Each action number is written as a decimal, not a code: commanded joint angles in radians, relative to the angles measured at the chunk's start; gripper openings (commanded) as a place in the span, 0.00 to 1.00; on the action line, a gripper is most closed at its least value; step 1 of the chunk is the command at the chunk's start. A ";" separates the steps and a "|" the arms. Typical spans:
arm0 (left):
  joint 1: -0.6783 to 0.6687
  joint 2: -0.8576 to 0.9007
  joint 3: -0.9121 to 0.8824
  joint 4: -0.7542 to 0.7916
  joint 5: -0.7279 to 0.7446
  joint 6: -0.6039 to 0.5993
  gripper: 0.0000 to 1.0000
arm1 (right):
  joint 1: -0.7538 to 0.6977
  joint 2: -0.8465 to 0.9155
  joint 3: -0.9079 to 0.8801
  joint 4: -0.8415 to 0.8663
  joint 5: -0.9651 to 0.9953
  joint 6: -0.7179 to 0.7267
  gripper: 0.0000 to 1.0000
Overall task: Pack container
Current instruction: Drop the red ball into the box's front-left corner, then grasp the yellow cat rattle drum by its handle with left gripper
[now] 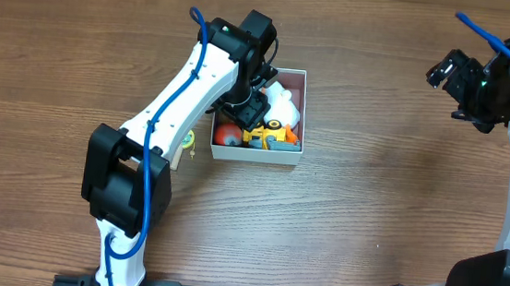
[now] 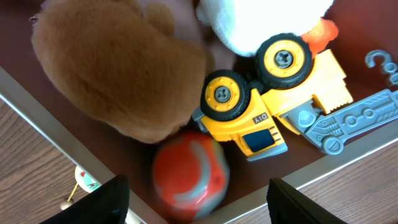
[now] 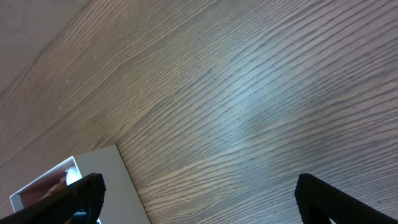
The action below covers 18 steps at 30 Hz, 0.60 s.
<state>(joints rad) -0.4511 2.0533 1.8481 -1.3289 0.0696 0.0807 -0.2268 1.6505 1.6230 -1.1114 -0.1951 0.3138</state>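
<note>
The container (image 1: 292, 155) is a square shallow box with white walls and a dusty pink inside, left of the table's centre. It holds a red ball (image 1: 229, 135), a yellow toy truck (image 1: 260, 139) with a grey crane arm, a white plush (image 1: 282, 106) and a brown plush (image 2: 118, 68). My left gripper (image 1: 249, 105) is open and empty just above the box, with the blurred red ball (image 2: 189, 177) between its fingers below. My right gripper (image 1: 455, 82) is open and empty at the far right, over bare wood.
A small pale green and yellow toy (image 1: 189, 140) lies on the table just left of the box; it also shows in the left wrist view (image 2: 84, 182). The container's white corner (image 3: 81, 180) shows in the right wrist view.
</note>
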 commanded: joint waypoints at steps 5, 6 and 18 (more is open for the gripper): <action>0.020 -0.114 0.047 -0.016 0.051 0.053 0.61 | 0.003 -0.003 0.005 0.005 -0.001 0.000 1.00; 0.026 -0.136 0.069 -0.039 0.056 0.079 0.57 | 0.003 -0.003 0.005 0.005 -0.001 0.000 1.00; 0.314 -0.246 0.083 -0.209 0.114 0.073 1.00 | 0.003 -0.003 0.005 0.005 -0.001 0.000 1.00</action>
<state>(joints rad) -0.2420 1.7710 2.0121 -1.5627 0.0971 0.1673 -0.2264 1.6505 1.6230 -1.1110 -0.1951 0.3134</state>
